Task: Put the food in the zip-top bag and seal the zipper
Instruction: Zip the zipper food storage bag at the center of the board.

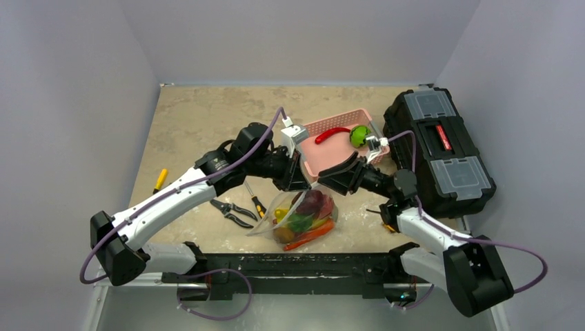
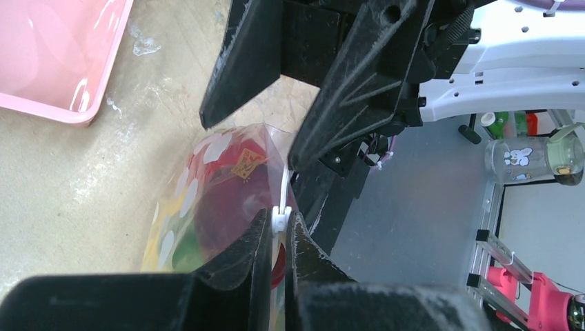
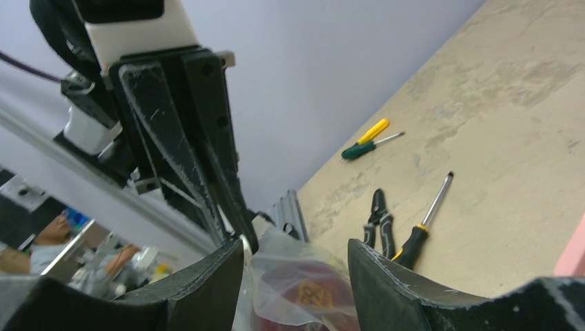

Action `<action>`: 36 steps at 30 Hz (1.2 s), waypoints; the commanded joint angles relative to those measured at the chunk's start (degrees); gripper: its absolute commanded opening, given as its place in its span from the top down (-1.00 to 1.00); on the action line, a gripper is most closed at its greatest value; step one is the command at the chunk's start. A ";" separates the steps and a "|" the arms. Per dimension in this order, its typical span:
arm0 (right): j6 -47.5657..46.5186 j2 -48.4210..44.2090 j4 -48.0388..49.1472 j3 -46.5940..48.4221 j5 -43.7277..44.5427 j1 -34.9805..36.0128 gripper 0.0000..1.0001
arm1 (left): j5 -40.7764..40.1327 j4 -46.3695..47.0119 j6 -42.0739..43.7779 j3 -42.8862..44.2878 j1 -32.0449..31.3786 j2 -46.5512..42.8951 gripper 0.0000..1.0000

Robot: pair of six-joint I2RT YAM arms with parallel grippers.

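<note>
Bag (image 1: 300, 219): on the bench (image 1: 200, 117), food (image 1: 314, 203) inside.
Left gripper (image 2: 279, 221): pinched tight on the zipper (image 2: 284, 189).
Right gripper (image 3: 295, 254): apart around bag top, maybe touching.

Clear white-dotted bag (image 1: 263, 227) holds red, green, orange food (image 1: 314, 205); pink basket (image 1: 324, 156), black toolbox (image 1: 441, 148).

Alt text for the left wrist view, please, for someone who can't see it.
The left claw is pinched shut on the white zipper at the mouth of the dotted zip-top bag, which holds red, green and yellow food. The right claw hangs open just beyond it; a pink basket corner shows upper left.
</note>
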 commanded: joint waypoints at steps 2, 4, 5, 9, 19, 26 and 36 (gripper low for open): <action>5.79 2.64 14.80 1.54 -4.84 1.31 -0.08 | 1.56 3.28 -0.84 2.55 0.30 0.95 1.00; 6.67 3.23 16.73 1.68 -4.96 2.12 -0.01 | 1.56 3.30 -0.91 2.72 0.31 1.22 1.00; 6.72 3.60 16.85 1.78 -4.81 2.56 0.04 | 1.64 3.28 -0.91 2.84 0.31 1.32 1.00; 6.36 4.87 17.39 1.69 -4.65 3.40 0.38 | 1.77 3.18 -0.84 3.28 0.31 1.56 1.00; 4.51 6.14 16.67 1.29 -1.92 5.05 1.00 | 1.74 3.15 -1.02 3.47 0.31 1.64 1.00; -16.45 -11.79 -16.28 -0.29 19.01 5.61 1.00 | 0.97 1.81 -0.83 3.22 0.47 1.12 1.00; -14.54 -20.53 -19.56 -3.76 26.27 4.49 1.00 | 0.86 -2.35 1.50 1.63 1.57 -1.06 1.00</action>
